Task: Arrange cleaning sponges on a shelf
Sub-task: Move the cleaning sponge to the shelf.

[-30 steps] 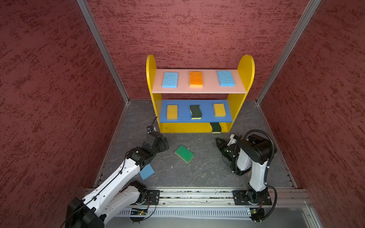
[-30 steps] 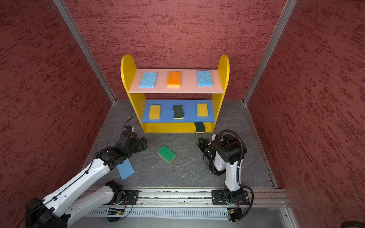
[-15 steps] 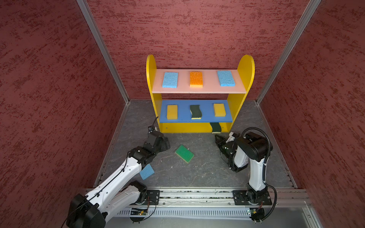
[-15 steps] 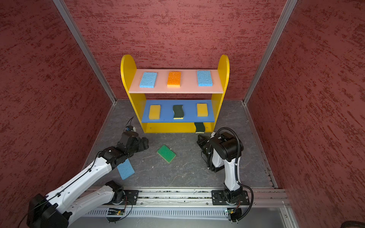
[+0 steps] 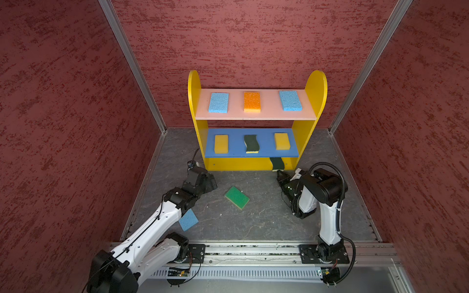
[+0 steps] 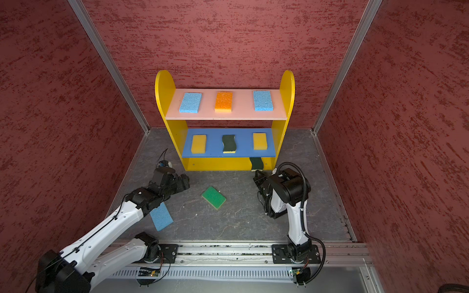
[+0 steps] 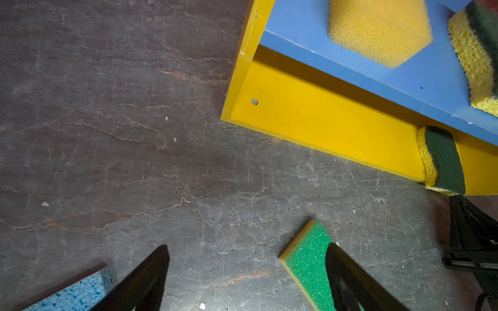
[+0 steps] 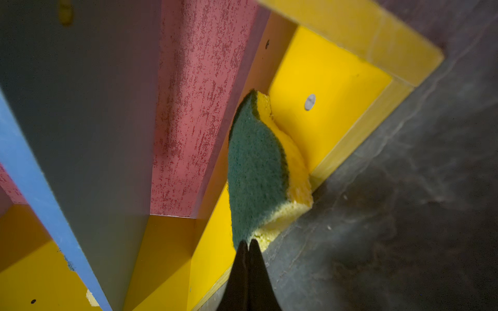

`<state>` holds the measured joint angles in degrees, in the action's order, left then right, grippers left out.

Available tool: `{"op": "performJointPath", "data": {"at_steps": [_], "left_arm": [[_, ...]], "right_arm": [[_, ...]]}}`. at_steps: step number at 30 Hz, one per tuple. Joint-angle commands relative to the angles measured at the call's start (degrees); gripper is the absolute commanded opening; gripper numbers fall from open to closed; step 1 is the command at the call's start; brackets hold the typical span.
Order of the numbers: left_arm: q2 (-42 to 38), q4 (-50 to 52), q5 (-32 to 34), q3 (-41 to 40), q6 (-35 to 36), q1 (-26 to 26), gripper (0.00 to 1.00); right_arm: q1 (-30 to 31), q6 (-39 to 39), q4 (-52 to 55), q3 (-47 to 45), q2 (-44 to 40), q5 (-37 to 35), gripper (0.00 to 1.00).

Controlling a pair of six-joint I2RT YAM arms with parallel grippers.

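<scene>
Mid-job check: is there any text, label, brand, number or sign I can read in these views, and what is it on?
None can be read.
The shelf and the sponges carry no print in any view.
The circuit boards at the near edge: any markings are too small to read.

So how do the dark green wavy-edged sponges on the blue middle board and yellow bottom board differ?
The upper sponge lies wholly on the blue board; the lower sponge pokes past the front edge of the yellow board, near its right end. Nothing touches the upper sponge; the shut right gripper meets the lower sponge's front end. Both are green over yellow foam.
</scene>
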<state>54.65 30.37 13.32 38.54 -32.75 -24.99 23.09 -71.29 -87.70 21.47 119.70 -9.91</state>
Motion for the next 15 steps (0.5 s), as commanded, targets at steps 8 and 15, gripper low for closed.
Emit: {"op": "performJointPath", "data": {"at_steps": [8, 15], "left_arm": [[0.12, -0.97, -1.63, -0.31, -0.9, 1.26, 0.91], [-0.75, -0.63, -1.97, -0.14, -1.27, 1.68, 0.91]], "right_arm": [[-0.39, -1.5, -2.04, 0.04, 2.95, -2.22, 0.0], [-0.37, -1.34, 4.87, -0.59, -3.48, -2.46, 0.0]]}}
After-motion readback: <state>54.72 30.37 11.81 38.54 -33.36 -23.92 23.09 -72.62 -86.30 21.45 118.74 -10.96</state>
